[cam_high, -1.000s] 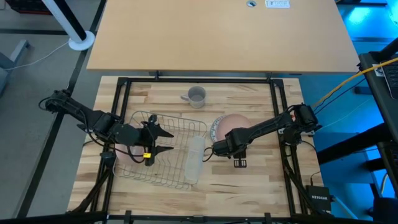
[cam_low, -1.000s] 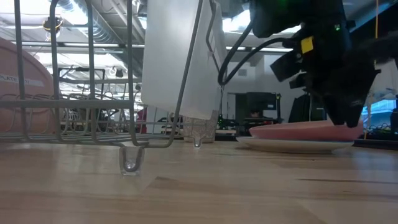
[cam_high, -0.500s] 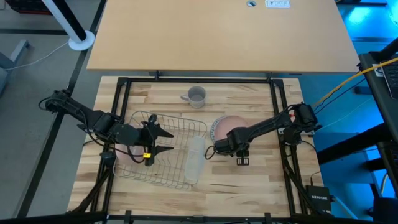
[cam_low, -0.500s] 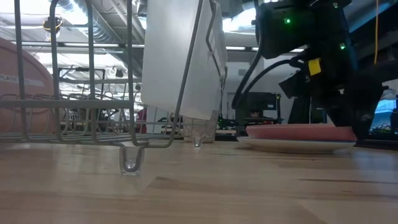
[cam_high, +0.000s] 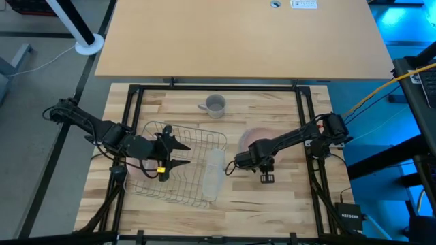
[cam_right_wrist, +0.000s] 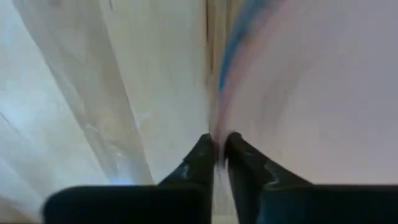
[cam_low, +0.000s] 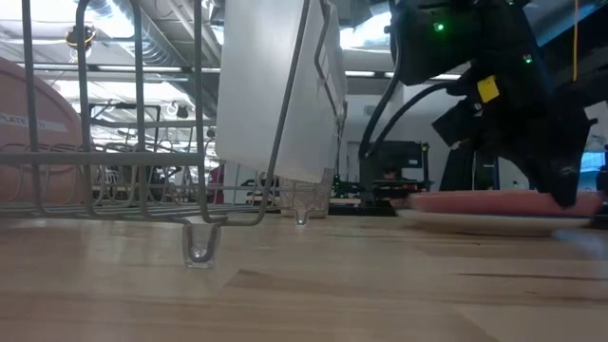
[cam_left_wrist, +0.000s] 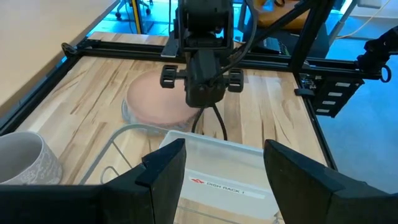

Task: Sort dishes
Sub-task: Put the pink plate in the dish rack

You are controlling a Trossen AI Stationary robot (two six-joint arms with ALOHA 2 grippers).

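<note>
Butcher-block table [cam_high: 272,197], wire rack [cam_high: 194,173] on its left half. The right gripper [cam_high: 238,162] pinches the rim of the salmon-pink plate [cam_high: 255,136], which lies flat beside the rack atop a patterned plate [cam_left_wrist: 127,111]. The left gripper [cam_high: 178,154] hovers spread over the rack, where another pink plate [cam_low: 28,133] stands on edge.

— What carries everything here?
— A light wooden table [cam_high: 272,197] inside a black frame [cam_high: 133,92].
— And what lies directly on it?
— A wire rack [cam_high: 184,167] at nine o'clock, a grey mug [cam_high: 214,105] at twelve o'clock, and stacked plates [cam_high: 255,136] just right of the centre.
</note>
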